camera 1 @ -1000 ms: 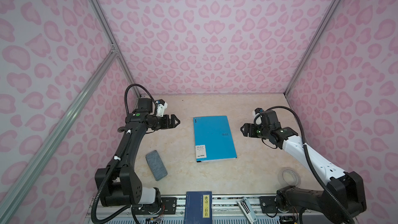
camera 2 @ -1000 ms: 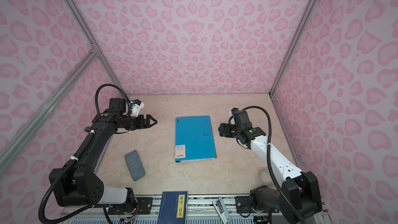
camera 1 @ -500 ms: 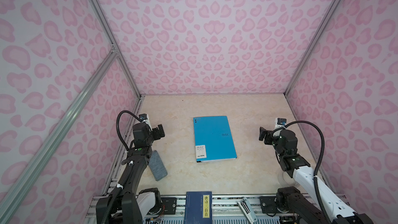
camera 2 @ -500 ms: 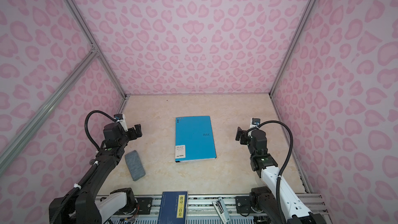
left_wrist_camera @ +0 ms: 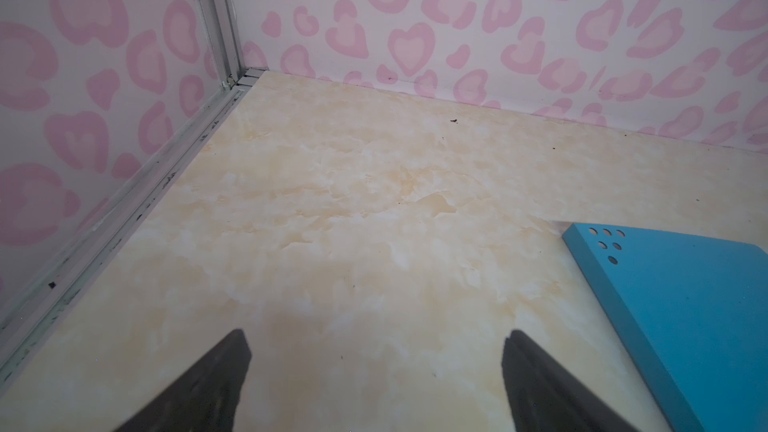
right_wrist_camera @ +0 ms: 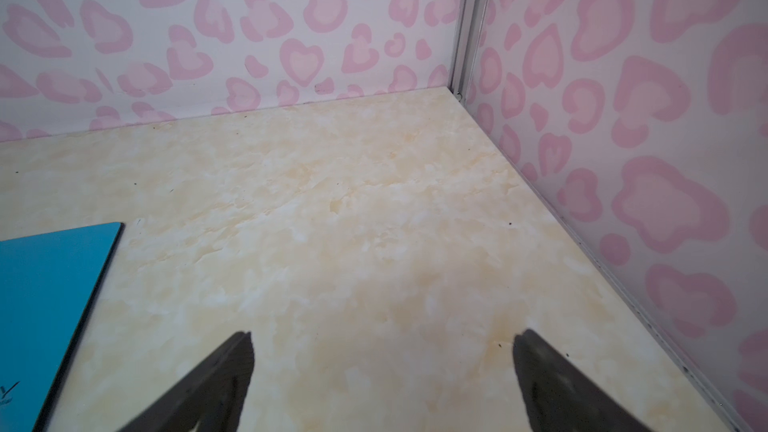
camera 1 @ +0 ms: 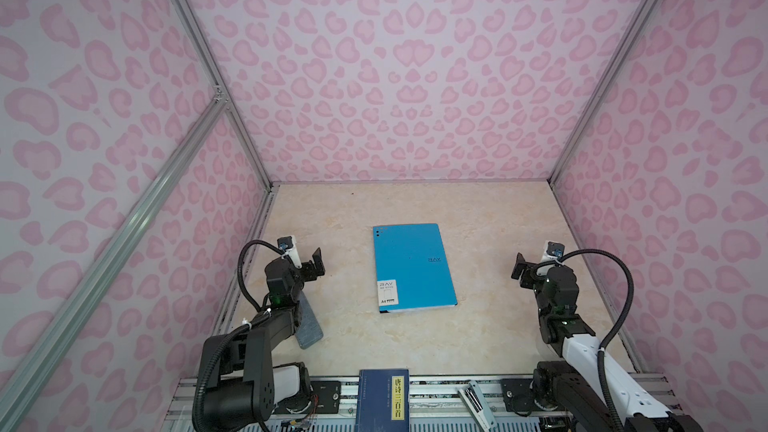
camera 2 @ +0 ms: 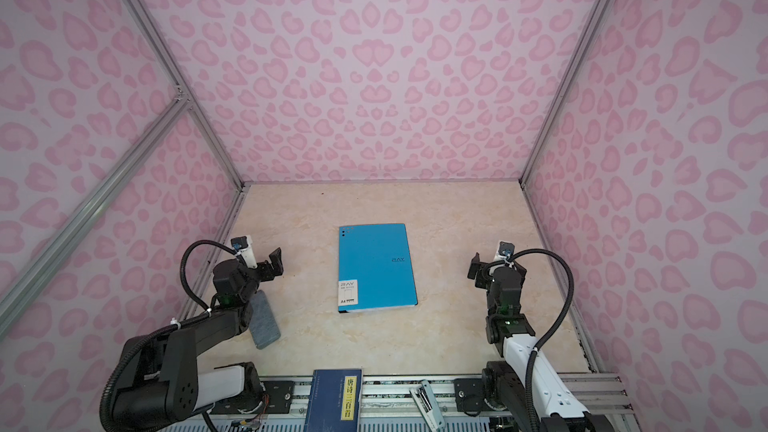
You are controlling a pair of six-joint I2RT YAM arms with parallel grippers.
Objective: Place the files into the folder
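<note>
Beside folder (camera 1: 411, 270), left fingers (camera 1: 318, 258), right fingers (camera 1: 519, 270) withdrawn, spread.

Crouching folded low at both sides, forearms angling upward; holding the left gripper (camera 1: 316, 265) and the right gripper (camera 1: 520, 273) with jaws spread wide, gripping nothing, both pointing forward, well apart.

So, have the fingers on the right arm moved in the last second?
Yes. The right fingers have pulled back from the folder, toward the right wall and nearer the camera; the folder has not moved.
</note>
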